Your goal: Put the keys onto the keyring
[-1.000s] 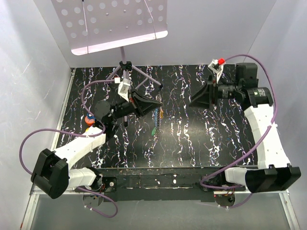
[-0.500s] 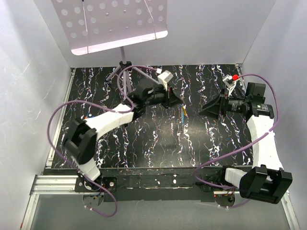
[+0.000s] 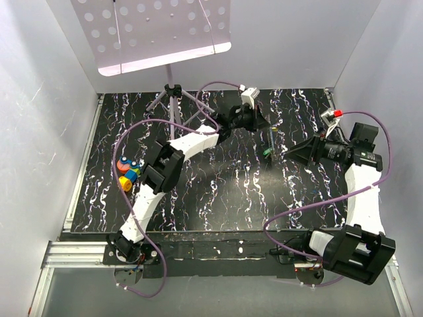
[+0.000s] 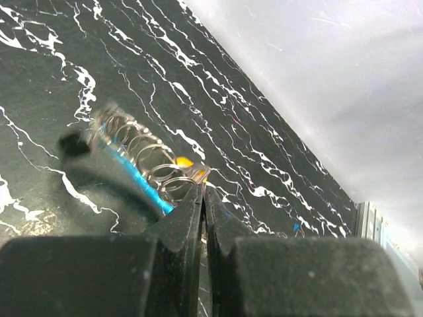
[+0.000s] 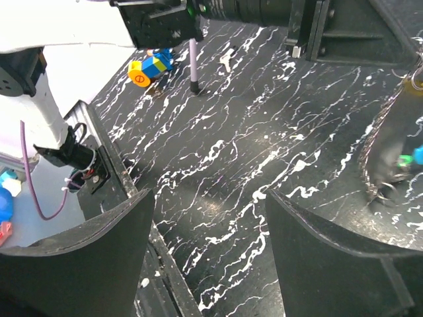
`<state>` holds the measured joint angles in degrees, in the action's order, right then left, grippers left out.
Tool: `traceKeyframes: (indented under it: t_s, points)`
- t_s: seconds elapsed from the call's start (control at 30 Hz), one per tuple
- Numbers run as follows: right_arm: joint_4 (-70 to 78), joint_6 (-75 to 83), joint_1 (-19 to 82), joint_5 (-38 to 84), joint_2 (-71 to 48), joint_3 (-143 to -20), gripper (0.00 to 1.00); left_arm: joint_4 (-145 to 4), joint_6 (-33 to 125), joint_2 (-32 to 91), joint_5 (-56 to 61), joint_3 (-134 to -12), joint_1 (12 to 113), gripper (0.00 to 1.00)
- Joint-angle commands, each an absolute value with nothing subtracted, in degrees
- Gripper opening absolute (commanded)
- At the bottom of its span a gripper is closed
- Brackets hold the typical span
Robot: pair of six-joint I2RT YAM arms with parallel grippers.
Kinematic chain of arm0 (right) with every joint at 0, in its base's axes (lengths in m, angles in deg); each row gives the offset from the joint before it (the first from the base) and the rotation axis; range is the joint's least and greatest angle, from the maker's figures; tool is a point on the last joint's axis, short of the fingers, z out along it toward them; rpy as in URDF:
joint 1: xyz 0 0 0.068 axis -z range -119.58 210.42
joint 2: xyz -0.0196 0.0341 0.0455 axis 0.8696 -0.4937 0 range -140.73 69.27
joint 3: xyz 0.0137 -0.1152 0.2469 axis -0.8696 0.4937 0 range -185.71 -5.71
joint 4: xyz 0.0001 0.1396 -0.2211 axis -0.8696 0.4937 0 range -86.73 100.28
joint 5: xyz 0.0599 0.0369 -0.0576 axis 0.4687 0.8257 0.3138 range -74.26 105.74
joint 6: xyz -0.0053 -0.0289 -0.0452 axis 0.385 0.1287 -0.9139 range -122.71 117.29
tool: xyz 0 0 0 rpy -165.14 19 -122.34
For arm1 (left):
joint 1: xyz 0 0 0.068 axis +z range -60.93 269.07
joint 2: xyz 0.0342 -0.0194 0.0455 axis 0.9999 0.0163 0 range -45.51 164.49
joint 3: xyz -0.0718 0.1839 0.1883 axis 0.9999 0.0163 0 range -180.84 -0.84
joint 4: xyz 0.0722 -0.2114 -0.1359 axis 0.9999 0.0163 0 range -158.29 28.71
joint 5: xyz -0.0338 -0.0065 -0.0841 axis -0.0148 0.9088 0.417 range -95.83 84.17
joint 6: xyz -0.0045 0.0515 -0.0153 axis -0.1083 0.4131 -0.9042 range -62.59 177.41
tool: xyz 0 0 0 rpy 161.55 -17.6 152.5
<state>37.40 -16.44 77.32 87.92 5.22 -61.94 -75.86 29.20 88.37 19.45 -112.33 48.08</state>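
Observation:
A chain of metal rings with a blue strap, the keyring (image 3: 270, 141), hangs from my left gripper (image 3: 262, 124), which is shut on its top end at the far middle of the table. In the left wrist view the rings (image 4: 142, 149) lie just past the closed tips of that gripper (image 4: 203, 189). My right gripper (image 3: 291, 151) is wide open, just right of the hanging chain, with nothing between its fingers (image 5: 209, 198). From the right wrist the keyring (image 5: 390, 132) dangles at the right edge. A toy with wheels lies at the table's left side, blue and yellow-orange (image 5: 149, 67).
A stand with a perforated white plate (image 3: 158, 30) rises at the back, its tripod legs (image 3: 173, 94) on the table; one leg's foot (image 5: 193, 84) shows near the toy. The left arm (image 3: 188, 142) stretches diagonally across the table. White walls enclose three sides.
My left arm has swung to the right and toward the back, carrying the keyring chain with it. My right gripper has drawn back to the right and opened wider.

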Motion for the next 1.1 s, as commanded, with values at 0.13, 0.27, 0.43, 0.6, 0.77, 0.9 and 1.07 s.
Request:
traceKeyframes:
  t_s: [0.13,0.27,0.43,0.6,0.77,0.9,1.07]
  points:
    - [34.74,-16.95,81.07,89.66,7.13,-60.74,0.76,-90.96,15.67,94.66,15.53,-118.08,46.71,0.28]
    - [35.0,-16.94,82.21,89.04,8.1,-60.12,0.77,-86.06,19.77,91.88,18.25,-118.8,46.7,0.53]
    - [38.59,-20.45,82.48,85.88,8.89,-60.99,0.76,-73.93,37.34,77.13,17.82,-110.47,46.62,0.71]
    - [44.83,-26.16,82.48,81.75,9.16,-64.24,0.76,-72.5,47.99,55.34,14.57,-86.76,45.65,0.93]
    - [46.26,-26.97,82.39,77.18,10.38,-66.44,0.76,-70.49,49.85,34.86,10.36,-67.15,46.0,0.98]
    - [43.19,-21.8,82.48,71.92,11.35,-66.62,0.77,-68.65,47.4,21.57,5.69,-56.41,48.02,0.98]
    - [44.58,-16.42,82.39,73.83,9.42,-70.57,0.8,-60.3,37.91,13.12,10.95,-53.41,58.2,0.98]
